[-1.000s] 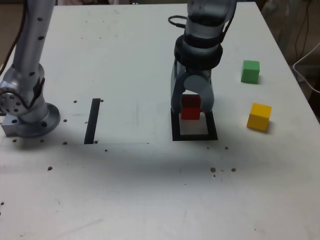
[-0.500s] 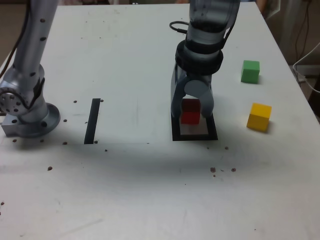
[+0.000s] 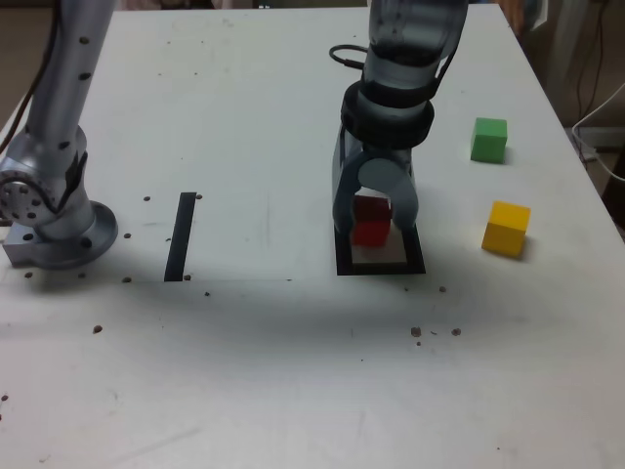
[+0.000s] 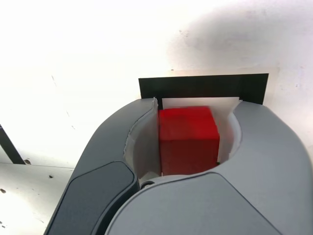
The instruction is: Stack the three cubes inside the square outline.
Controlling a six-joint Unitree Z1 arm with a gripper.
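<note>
Red cube [image 3: 371,219] down inside square outline [image 3: 380,267], toward the far edge of the white centre, looks seated on the table [image 3: 273,117]. Gripper [image 3: 375,227] straddling it, pointing down. In wrist view, red cube [image 4: 188,138] sits between the jaws with a sliver of gap on both sides, wider on one; square outline [image 4: 203,87] just beyond it. Pincer parted a little, no firm squeeze visible, likely letting go; contact on the tighter side hard to rule out.

Green cube [image 3: 489,139] and yellow cube [image 3: 507,227] loose on table at exterior view's right, well apart from outline and from each other, yellow nearer the outline. Black strip [image 3: 181,234] at exterior view's left, not part of the job. Arm base [image 3: 54,220] at far left.

Judged stage: first cube placed, two to go.

Handling guess: small rigid blocks, light, flat smooth faces, probably plastic or painted wood, not fragile. Could skid on the smooth tabletop if nudged by a jaw. Best taken across two opposite flat sides, mid-height, jaws square to the faces, not on corners. Yellow sits rotated against the table edges, so wrist turn needed first. Risk: lifting out with one jaw dragging, shifting red off centre; stack needs faces aligned or top block tips.
</note>
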